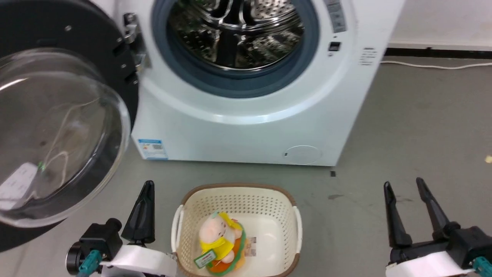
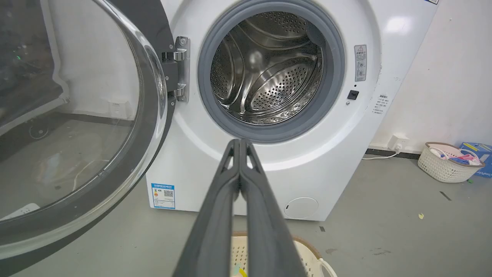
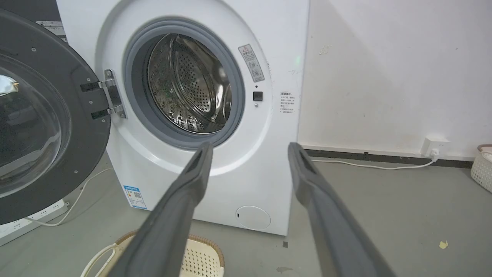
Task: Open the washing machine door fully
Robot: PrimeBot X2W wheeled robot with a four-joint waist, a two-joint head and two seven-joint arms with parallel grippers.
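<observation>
Well, looks basically done. Seeing the washing machine door (image 1: 57, 127) swung far out on its hinge, left of the washing machine (image 1: 246, 130), leaving the steel drum (image 1: 234, 34) fully exposed. Maybe a touch more swing to go, hard to judge. Got the left gripper (image 1: 149, 184) pinched shut on nothing, near the door's lower edge, and the right gripper (image 1: 403, 182) spread wide, empty, well off to the right. Also spotting a cream laundry basket (image 1: 238, 189) with a plush toy (image 1: 221, 242) between them, apparently clear of the door's path.
</observation>
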